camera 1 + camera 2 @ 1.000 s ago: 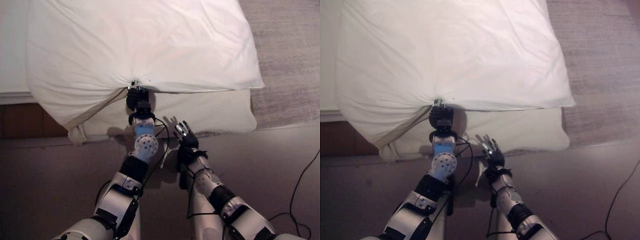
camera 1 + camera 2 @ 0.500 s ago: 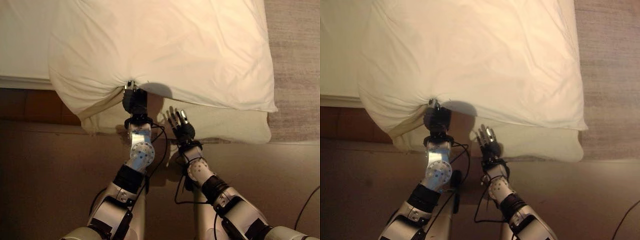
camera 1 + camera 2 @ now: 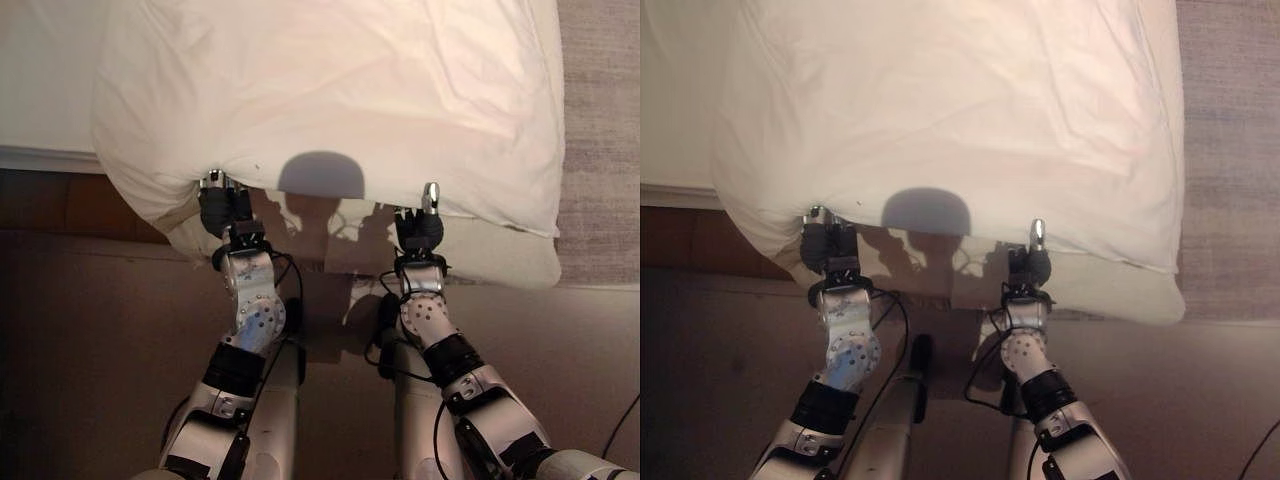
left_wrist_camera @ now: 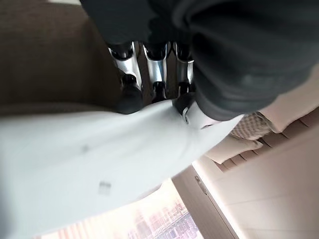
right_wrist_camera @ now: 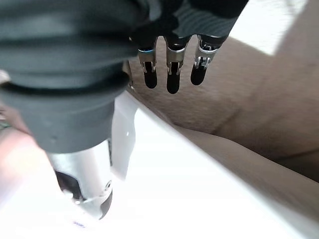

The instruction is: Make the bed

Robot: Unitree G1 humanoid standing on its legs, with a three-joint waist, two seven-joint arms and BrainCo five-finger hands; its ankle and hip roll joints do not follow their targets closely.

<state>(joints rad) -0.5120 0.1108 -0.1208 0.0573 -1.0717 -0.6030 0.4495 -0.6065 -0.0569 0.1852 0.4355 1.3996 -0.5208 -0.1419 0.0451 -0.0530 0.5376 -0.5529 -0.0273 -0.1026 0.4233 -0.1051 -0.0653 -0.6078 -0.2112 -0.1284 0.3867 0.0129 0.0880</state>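
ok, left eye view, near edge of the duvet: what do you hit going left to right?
Mattress edge → left hand, shut on the duvet → right hand, thumb over the duvet's edge, fingers under it → lower layer of bedding sticking out beneath → rug.

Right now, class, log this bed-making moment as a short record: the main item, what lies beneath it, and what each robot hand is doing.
main item: white duvet, near edge lifted
beneath it: lower layer of bedding on the bed's edge
left robot hand: fingers curled, pinching the duvet's near edge
right robot hand: at the same edge, fingers straight under it, thumb on top
far right: grey rug
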